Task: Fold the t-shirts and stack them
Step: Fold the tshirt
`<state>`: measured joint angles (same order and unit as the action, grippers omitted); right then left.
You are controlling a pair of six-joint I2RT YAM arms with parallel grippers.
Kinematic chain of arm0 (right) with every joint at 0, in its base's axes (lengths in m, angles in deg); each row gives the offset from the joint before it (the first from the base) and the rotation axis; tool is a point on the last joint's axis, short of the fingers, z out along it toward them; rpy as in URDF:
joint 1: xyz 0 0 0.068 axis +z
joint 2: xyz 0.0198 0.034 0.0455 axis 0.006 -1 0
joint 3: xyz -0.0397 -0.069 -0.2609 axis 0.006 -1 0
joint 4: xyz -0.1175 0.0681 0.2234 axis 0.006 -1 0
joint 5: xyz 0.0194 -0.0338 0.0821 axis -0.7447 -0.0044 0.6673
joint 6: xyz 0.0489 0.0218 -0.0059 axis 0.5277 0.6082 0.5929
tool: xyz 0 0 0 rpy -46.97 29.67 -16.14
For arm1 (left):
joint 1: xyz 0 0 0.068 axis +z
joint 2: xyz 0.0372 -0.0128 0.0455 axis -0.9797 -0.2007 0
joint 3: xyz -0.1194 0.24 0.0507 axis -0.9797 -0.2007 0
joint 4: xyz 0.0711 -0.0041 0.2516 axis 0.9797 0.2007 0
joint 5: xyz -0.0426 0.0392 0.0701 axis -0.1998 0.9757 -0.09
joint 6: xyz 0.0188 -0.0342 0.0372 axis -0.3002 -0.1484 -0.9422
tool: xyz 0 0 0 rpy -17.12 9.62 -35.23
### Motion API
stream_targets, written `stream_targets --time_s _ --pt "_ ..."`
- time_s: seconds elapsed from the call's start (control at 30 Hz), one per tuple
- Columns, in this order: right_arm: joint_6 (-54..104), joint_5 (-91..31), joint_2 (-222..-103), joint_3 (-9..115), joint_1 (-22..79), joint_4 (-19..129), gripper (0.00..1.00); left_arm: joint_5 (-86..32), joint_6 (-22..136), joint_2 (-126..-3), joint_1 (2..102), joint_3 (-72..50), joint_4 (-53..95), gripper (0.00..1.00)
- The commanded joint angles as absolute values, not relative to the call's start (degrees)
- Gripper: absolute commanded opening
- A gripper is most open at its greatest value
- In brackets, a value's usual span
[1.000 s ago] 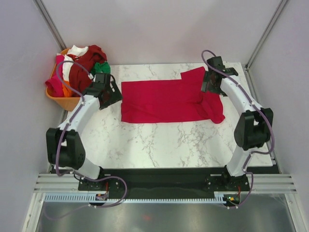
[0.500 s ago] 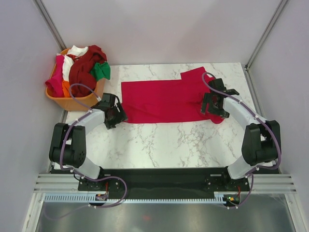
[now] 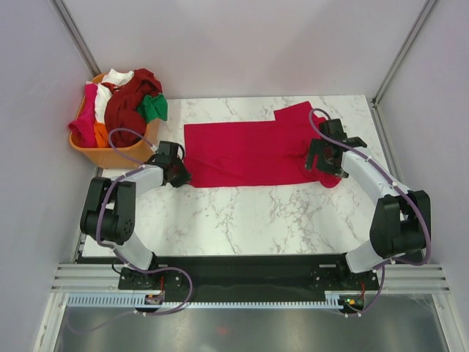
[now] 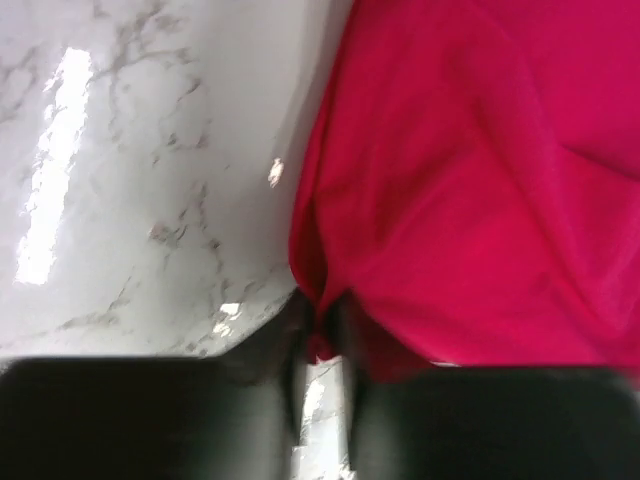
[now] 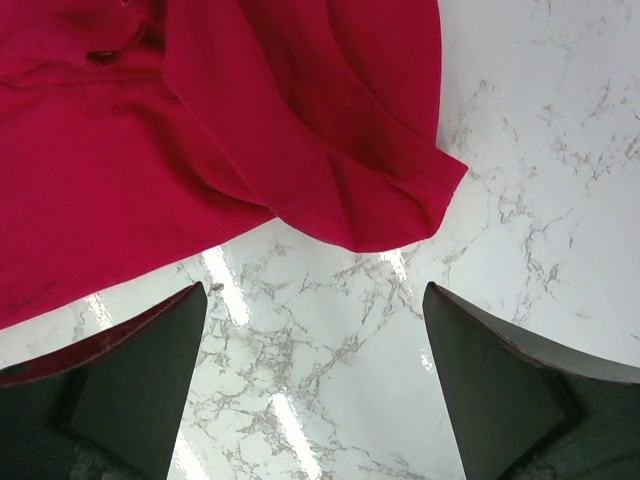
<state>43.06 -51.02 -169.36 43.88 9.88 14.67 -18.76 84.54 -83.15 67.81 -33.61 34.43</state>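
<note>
A crimson red t-shirt point(image 3: 249, 154) lies spread across the far half of the marble table point(image 3: 242, 220). My left gripper point(image 3: 182, 176) sits at the shirt's near left corner, shut on a pinch of the red t-shirt point(image 4: 470, 180); the cloth bunches between the left gripper's point(image 4: 320, 325) fingers. At the shirt's right end my right gripper point(image 3: 324, 163) hovers low and open, its fingers point(image 5: 150, 360) wide apart over bare marble just short of the sleeve hem point(image 5: 380, 215). More t-shirts point(image 3: 124, 106), maroon, magenta, white, orange and green, are piled in the basket.
An orange plastic basket point(image 3: 99, 155) stands at the table's far left corner, close behind my left arm. Grey walls and metal frame posts enclose the table on three sides. Bare marble point(image 3: 256, 220) stretches in front of the shirt.
My left gripper came down from beside the basket to the shirt's near left corner and shut on the cloth. The right gripper moved from the far sleeve toward the near right sleeve, still open.
</note>
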Motion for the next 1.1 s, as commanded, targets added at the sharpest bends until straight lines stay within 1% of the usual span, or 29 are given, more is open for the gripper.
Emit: stream_targets --time_s 0.0,0.03,0.13,0.17,0.23,0.27,0.37,0.4,0.47,0.57,0.7,0.83,0.9,1.03,1.07 --pt "42.56 -51.03 -168.55 43.21 9.77 15.85 0.98 -19.78 86.64 -85.95 67.62 -34.22 33.71 0.10" --pt "42.74 -50.95 -168.28 43.03 9.77 15.94 0.98 -19.78 86.38 -85.78 67.61 -34.22 33.71 0.02" --pt "43.70 -49.98 -167.58 41.72 9.77 16.29 0.98 -18.99 86.64 -81.92 67.88 -34.75 35.45 0.02" --pt "43.79 -49.20 -167.40 41.19 9.77 16.20 0.98 -15.07 86.90 -80.51 68.05 -34.75 40.08 0.02" --pt "44.32 -48.84 -166.35 39.44 9.77 16.20 0.97 -13.28 86.38 -77.09 69.63 -34.83 43.88 0.02" --pt "45.02 -48.66 -165.91 38.65 9.85 16.29 0.97 -13.27 86.12 -72.90 70.59 -35.62 45.29 0.02" --pt "46.77 -48.05 -163.80 34.25 9.77 17.78 0.96 -12.58 86.73 -66.02 73.85 -40.01 46.36 0.02" --pt "47.04 -47.26 -163.02 31.81 9.94 19.18 0.94 -12.22 87.17 -62.34 74.46 -42.19 46.36 0.02" --pt "47.05 -45.41 -162.66 29.86 10.46 20.16 0.90 -11.61 87.96 -59.77 74.73 -43.70 46.36 0.02" --pt "46.87 -47.34 -162.92 28.53 13.80 21.04 0.88 -12.48 87.87 -60.72 74.73 -44.59 46.36 0.02" --pt "46.08 -48.21 -164.23 30.45 19.50 21.74 0.87 -13.80 88.05 -63.45 74.73 -45.11 44.87 0.02" --pt "44.16 -50.06 -166.25 33.97 21.28 21.83 0.87 -13.02 88.14 -63.63 74.73 -46.78 42.85 0.02" --pt "43.27 -51.38 -169.14 36.51 21.54 21.65 0.87 -12.84 88.40 -63.54 74.73 -48.10 42.23 0.02" --pt "41.86 -53.14 -175.04 39.69 21.72 21.65 0.83 -12.92 88.31 -64.41 74.73 -48.89 40.91 0.02" --pt "41.86 -53.58 -176.18 40.56 21.63 21.65 0.80 -12.84 88.31 -64.68 74.73 -48.81 40.74 0.02"
